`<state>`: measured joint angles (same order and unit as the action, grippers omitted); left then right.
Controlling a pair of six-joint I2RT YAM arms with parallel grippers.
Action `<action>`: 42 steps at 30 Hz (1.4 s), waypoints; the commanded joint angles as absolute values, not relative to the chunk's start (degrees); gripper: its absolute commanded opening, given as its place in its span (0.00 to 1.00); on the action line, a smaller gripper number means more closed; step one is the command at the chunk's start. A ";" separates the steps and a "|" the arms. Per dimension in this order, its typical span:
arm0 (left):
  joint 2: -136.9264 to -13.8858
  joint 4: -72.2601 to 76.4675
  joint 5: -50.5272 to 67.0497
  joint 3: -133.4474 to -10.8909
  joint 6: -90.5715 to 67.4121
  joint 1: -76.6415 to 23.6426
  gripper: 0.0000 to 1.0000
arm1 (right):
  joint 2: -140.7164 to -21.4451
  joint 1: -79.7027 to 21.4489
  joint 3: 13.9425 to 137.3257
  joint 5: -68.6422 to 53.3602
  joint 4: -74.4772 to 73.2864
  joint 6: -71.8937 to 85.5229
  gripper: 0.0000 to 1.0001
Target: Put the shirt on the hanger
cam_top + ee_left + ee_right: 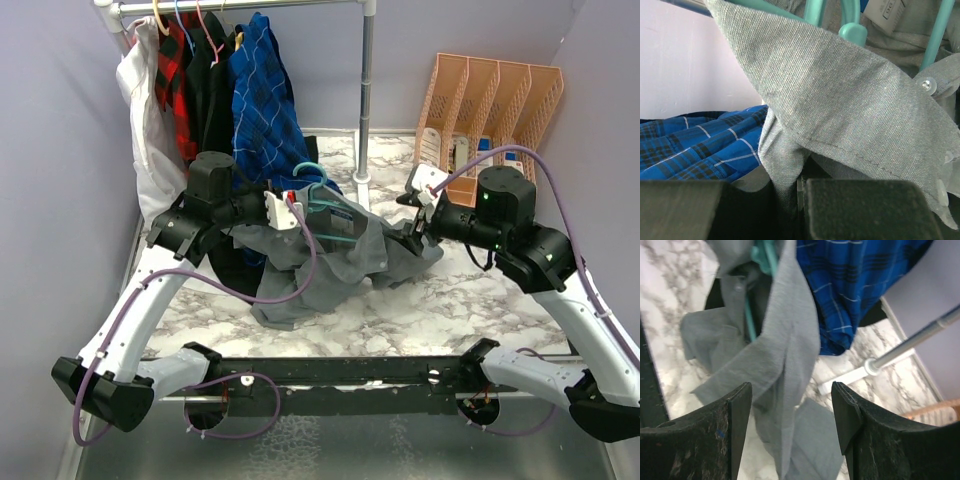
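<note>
The grey shirt hangs bunched in the middle, its lower part on the marble table. The teal hanger sits inside its neck, hook up. My left gripper is shut on the shirt's collar fold and holds it raised; teal hanger bars and the white neck label show above. My right gripper is open at the shirt's right side. In the right wrist view a grey fold hangs between the spread fingers, with the hanger above.
A clothes rail at the back holds a blue plaid shirt, a red-and-black plaid shirt and a white garment. Its upright pole stands behind the shirt. An orange file rack stands back right.
</note>
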<state>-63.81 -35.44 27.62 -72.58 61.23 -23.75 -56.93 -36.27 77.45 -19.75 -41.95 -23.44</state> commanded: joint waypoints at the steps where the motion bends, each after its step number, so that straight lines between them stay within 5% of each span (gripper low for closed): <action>1: -64.14 -35.07 30.76 -72.84 61.96 -23.73 0.00 | -57.50 -36.30 76.57 -29.31 -44.54 -22.15 0.65; 7: -64.03 -35.03 30.96 -72.86 62.40 -23.73 0.00 | -56.67 -36.30 69.98 -28.15 -41.60 -23.18 0.61; 14: -63.79 -35.07 31.45 -72.75 62.15 -23.73 0.00 | -60.31 -36.30 69.62 -30.61 -36.93 -23.57 0.44; 42: -66.35 -35.16 32.57 -73.89 60.48 -23.73 0.00 | -74.97 -36.30 78.05 -44.55 -29.47 -19.33 0.33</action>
